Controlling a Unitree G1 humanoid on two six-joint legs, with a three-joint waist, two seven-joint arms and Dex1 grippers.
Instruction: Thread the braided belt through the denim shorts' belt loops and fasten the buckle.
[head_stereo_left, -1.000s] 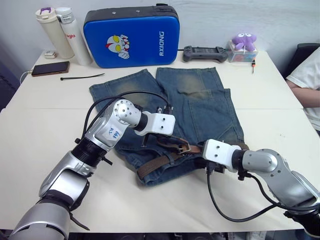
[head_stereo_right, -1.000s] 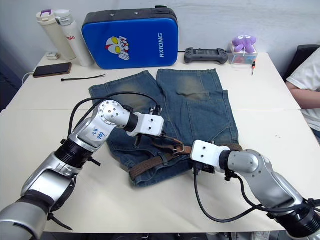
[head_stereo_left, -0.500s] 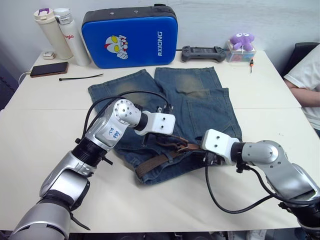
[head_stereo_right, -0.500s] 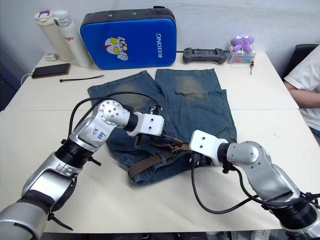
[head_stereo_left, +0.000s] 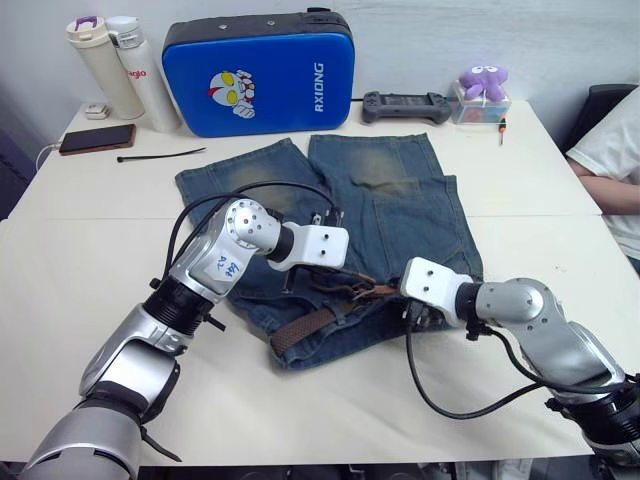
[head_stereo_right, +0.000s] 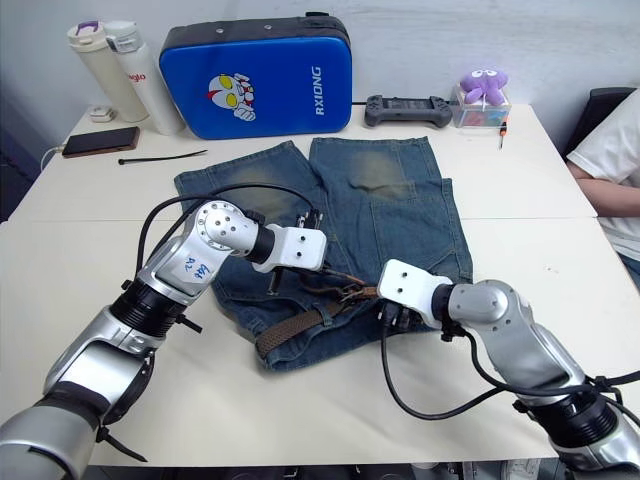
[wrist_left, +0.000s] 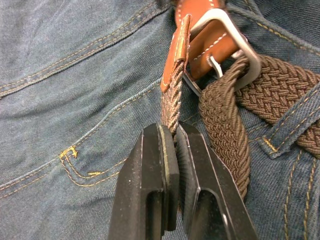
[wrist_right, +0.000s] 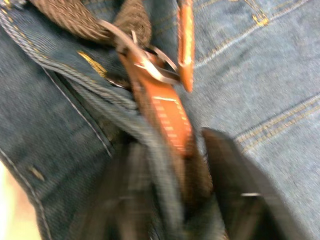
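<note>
While the denim shorts (head_stereo_left: 340, 215) lie flat in the middle of the white table (head_stereo_left: 90, 260), several unrelated items line the far edge in the head views: two bottles (head_stereo_left: 125, 70), a blue hard case (head_stereo_left: 262, 72), a black game controller (head_stereo_left: 402, 103) and a purple plush toy (head_stereo_left: 486, 82). A phone (head_stereo_left: 85, 139) and a thin black cable tie (head_stereo_left: 162, 155) lie near the far left corner. A person's arm in a white sleeve (head_stereo_left: 605, 160) rests at the right edge of the table. None of these touches the shorts.

From the same views, the braided belt (head_stereo_left: 312, 322) runs along the waistband at the near edge of the shorts, its brown strap emerging toward the left. The left gripper (head_stereo_left: 322, 270) hangs over the waistband; the right gripper (head_stereo_left: 418, 310) sits just beside it, at the belt's leather end. Both arms partly hide the middle of the belt.

Seen from the left wrist, the two black fingers (wrist_left: 150, 180) are closed narrowly on a thin woven section of the belt, pinching it edge-on. Just beyond, the buckle (wrist_left: 227, 45) lies on the denim with the tan leather piece passing through it, and a belt loop (wrist_left: 295, 122) crosses the woven strap.

Seen from the right wrist, the view is blurred. The silver frame lies well beyond the dark fingers and the tan leather end (wrist_right: 167, 117) runs down toward the gap between them, but whether those fingers grip it cannot be told.
</note>
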